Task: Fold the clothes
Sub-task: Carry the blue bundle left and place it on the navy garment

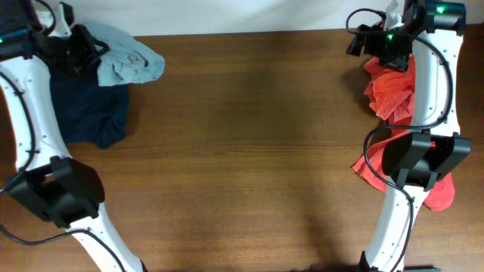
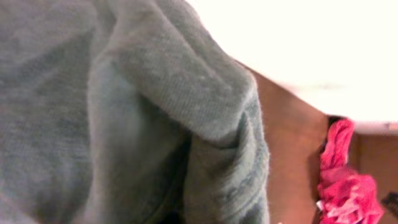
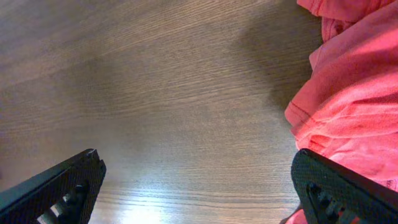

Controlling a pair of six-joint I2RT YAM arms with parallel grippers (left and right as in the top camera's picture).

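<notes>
A light grey-blue garment (image 1: 134, 62) hangs at the back left, above a dark navy garment (image 1: 89, 113). My left gripper (image 1: 74, 47) holds the edge of the grey-blue garment. That cloth (image 2: 124, 112) fills the left wrist view and hides the fingers. A red garment (image 1: 393, 91) is heaped at the back right, with more red cloth (image 1: 442, 193) under the right arm's base. My right gripper (image 3: 199, 186) is open wide and empty well above the bare wood, with the red garment (image 3: 354, 93) beside its right finger. In the overhead view it (image 1: 376, 41) is at the pile's back edge.
The brown wooden table (image 1: 249, 151) spreads between the two piles. A white wall runs along its back edge (image 1: 249, 15). The arm bases stand at the front left (image 1: 60, 189) and front right (image 1: 420, 159). The red pile also shows far off in the left wrist view (image 2: 345, 186).
</notes>
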